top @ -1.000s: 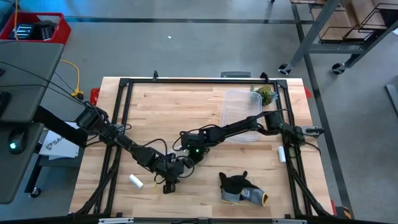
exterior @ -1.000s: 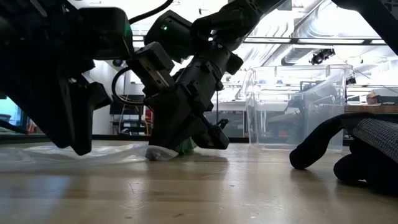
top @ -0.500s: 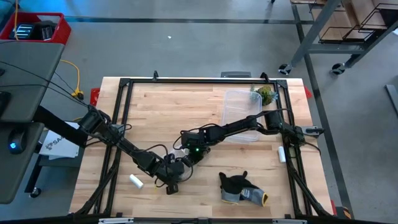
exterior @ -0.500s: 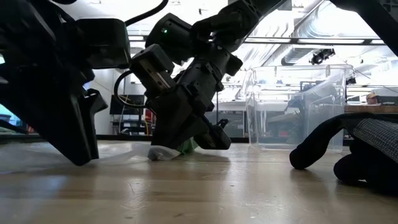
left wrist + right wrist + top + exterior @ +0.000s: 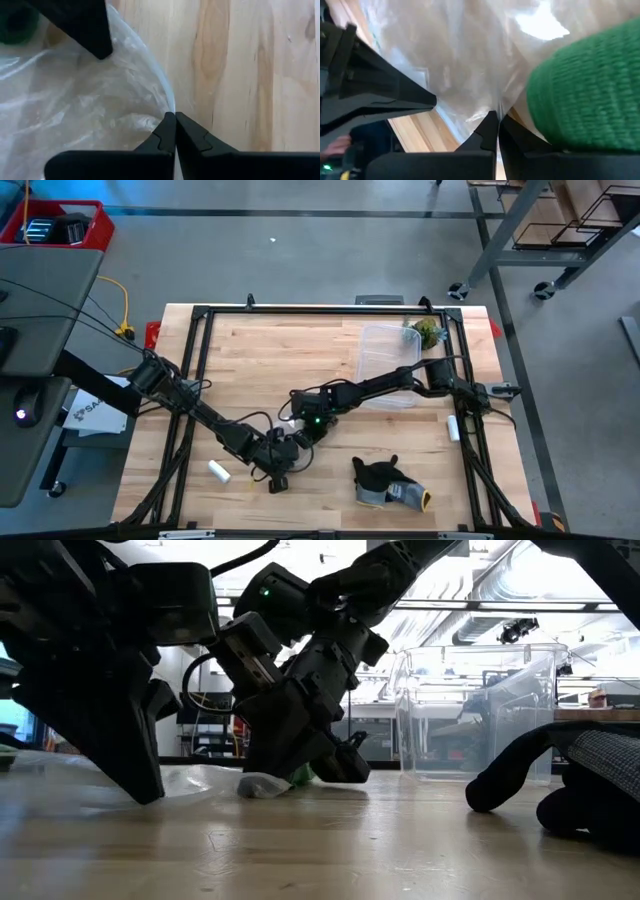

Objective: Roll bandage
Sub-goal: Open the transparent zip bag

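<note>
The bandage is a small bright green roll (image 5: 590,85) inside a clear plastic bag (image 5: 75,105) that lies on the wooden table left of centre. In the left wrist view the roll (image 5: 17,20) shows at the bag's far end. My right gripper (image 5: 298,423) is shut on the bag's film right beside the roll (image 5: 300,776). My left gripper (image 5: 276,472) is shut on the bag's edge nearer the table's near edge. In the low view my left gripper (image 5: 140,785) reaches down to the table, to the left of my right gripper (image 5: 300,772). My left gripper pinches the bag's curved outer edge (image 5: 171,106) between its two fingertips, coming from above at a slant. The bag lies slack on the table. My right gripper pinches a pucker of the bag's film (image 5: 492,107) next to the roll, slanting down from the table's right. The roll rests on the table.
A dark grey glove (image 5: 388,482) lies near the front edge. A white cylinder (image 5: 219,471) lies left of my left gripper, another (image 5: 452,427) at the right rail. A clear plastic container (image 5: 390,365) stands at the back right, a green clump (image 5: 428,332) beyond it.
My left gripper has come slightly toward the table's right, nearer my right gripper, and has shut on the bag's edge. My right gripper has kept its hold beside the roll.
</note>
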{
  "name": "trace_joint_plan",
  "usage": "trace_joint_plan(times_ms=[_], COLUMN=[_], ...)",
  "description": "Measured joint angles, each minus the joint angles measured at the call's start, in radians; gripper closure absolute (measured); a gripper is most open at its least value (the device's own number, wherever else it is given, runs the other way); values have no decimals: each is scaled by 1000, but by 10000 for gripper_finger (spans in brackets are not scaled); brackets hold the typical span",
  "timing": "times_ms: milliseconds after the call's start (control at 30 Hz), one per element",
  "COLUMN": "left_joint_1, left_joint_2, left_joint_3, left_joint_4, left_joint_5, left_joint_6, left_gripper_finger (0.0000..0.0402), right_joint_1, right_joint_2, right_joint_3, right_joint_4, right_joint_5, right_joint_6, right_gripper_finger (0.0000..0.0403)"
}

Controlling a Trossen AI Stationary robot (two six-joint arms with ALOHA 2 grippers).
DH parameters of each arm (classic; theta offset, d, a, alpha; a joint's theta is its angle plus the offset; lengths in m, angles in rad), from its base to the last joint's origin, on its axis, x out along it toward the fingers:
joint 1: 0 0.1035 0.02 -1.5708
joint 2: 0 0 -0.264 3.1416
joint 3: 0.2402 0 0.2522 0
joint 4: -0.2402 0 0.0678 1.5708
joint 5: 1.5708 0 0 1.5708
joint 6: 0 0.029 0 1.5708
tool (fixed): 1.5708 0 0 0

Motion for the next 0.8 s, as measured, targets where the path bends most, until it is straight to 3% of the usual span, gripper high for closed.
trace_joint_plan(times_ms=[267, 533, 800], left_joint_1=[-25, -23, -18], left_joint_2=[-16, -15, -21], left_joint_3=[-1, -2, -3], left_joint_4=[-45, -44, -29], left_joint_5=[-37, -93, -105], left_joint_6=[-29, -82, -99], left_gripper_finger=[401, 401, 401], right_joint_1=[-6, -15, 79], right_joint_2=[-48, -82, -79], right_joint_3=[12, 8, 5], right_joint_4=[-102, -151, -138], right_joint_5=[18, 111, 392], right_joint_6=[-186, -287, -336], right_gripper_finger=[403, 403, 403])
